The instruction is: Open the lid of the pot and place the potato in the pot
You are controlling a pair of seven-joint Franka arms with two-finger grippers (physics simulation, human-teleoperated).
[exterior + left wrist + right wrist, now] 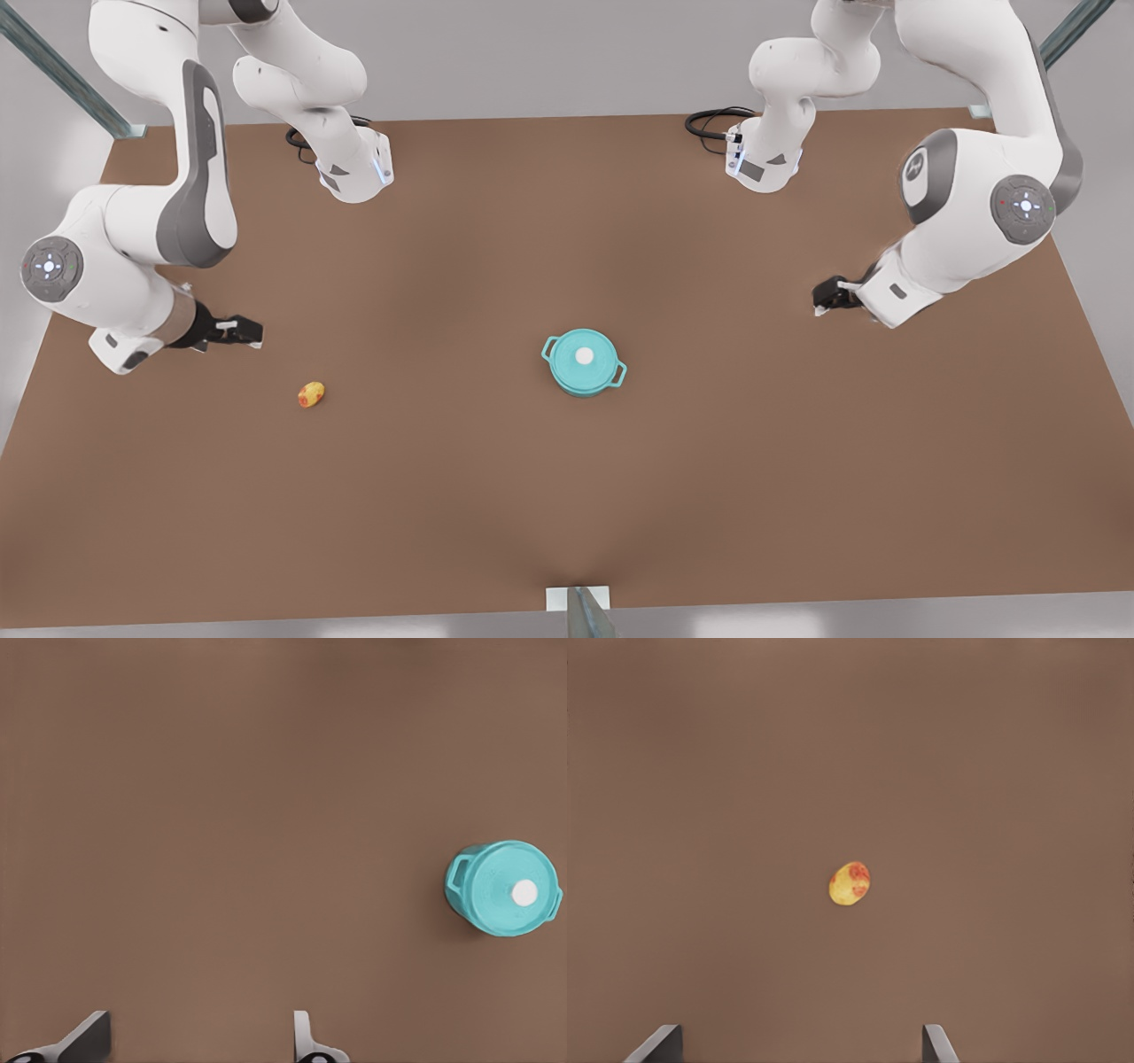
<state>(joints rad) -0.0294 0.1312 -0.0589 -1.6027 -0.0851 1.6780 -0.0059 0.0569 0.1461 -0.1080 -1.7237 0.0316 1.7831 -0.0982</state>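
The potato point(311, 394) lies on the bare brown tabletop point(567, 496) toward the front view's left, a small lumpy yellow-orange oval with reddish patches, its long axis tilted slightly so one end points up toward the front view's upper right; in the right wrist view the potato point(850, 883) sits alone on the matte brown surface, reddest at one end. Well apart from it, near the middle of the tabletop, stands the pot point(585, 361), round, smooth and teal, with two small loop handles at opposite sides of the rim along a diagonal line. The pot lid point(582, 357) rests closed on the pot, a flat teal disc with a small white knob at its centre; the left wrist view shows the pot lid point(514, 889) covering the pot point(459, 886). The right gripper point(232, 330) hovers near the potato at the front view's left, jaws apart, dark fingertips point(658, 1045) wide-set. The left gripper point(829, 295) hangs at the front view's right, well away from the pot, jaws likewise apart, with its fingertips point(87, 1038) spread.
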